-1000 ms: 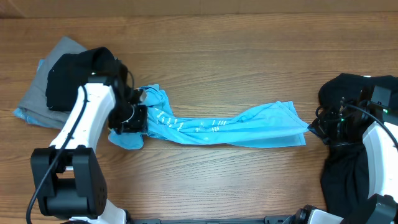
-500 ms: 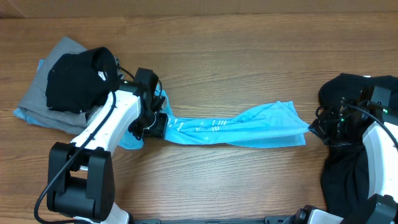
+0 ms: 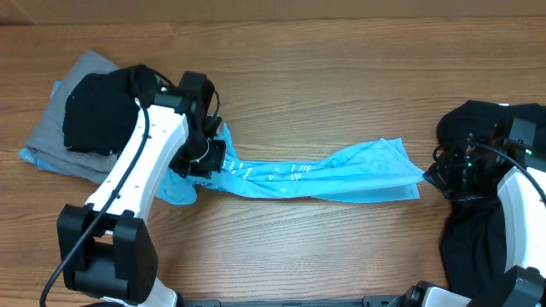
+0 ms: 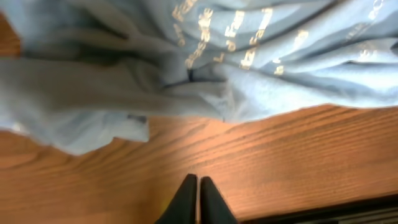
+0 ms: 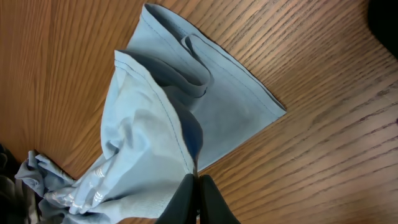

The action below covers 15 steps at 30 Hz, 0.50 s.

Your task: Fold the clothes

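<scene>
A light blue T-shirt (image 3: 324,177) with white lettering lies twisted in a long band across the middle of the table. My left gripper (image 3: 205,162) hovers over its bunched left end. In the left wrist view the jaws (image 4: 198,182) are shut and empty over bare wood, with the shirt (image 4: 249,62) just beyond them. My right gripper (image 3: 432,177) is at the shirt's right end. In the right wrist view its jaws (image 5: 197,179) are shut on the edge of the blue fabric (image 5: 143,143).
A black shirt (image 3: 98,111) lies on a grey shirt (image 3: 47,141) at the back left, close to my left arm. A pile of black clothing (image 3: 469,234) lies at the right edge under my right arm. Wooden table (image 3: 324,85) all around.
My left gripper has moved right over the shirt's left end, then slightly back toward the far side. The blue shirt and my right arm have hardly moved.
</scene>
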Each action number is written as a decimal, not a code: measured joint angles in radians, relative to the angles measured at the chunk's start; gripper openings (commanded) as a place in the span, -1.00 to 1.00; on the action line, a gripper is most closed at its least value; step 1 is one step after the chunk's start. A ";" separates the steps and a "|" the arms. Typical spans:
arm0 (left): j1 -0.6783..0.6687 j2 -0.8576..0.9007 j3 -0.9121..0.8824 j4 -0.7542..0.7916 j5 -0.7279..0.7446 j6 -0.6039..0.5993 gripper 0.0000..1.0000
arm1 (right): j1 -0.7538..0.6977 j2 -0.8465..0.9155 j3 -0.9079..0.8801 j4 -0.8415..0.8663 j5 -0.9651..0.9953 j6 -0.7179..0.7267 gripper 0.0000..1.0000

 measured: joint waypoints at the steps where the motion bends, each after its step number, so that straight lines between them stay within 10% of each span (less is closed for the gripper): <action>1: 0.000 -0.002 0.002 -0.017 -0.012 -0.003 -0.50 | 0.000 0.000 0.000 -0.002 0.000 0.000 -0.92; 8: 0.055 -0.002 -0.170 0.075 -0.119 -0.071 -0.16 | 0.000 0.000 0.000 -0.006 0.002 0.000 -0.92; 15: 0.113 -0.002 -0.277 0.278 -0.178 -0.074 -0.39 | 0.000 0.000 0.000 -0.006 0.003 -0.011 -0.92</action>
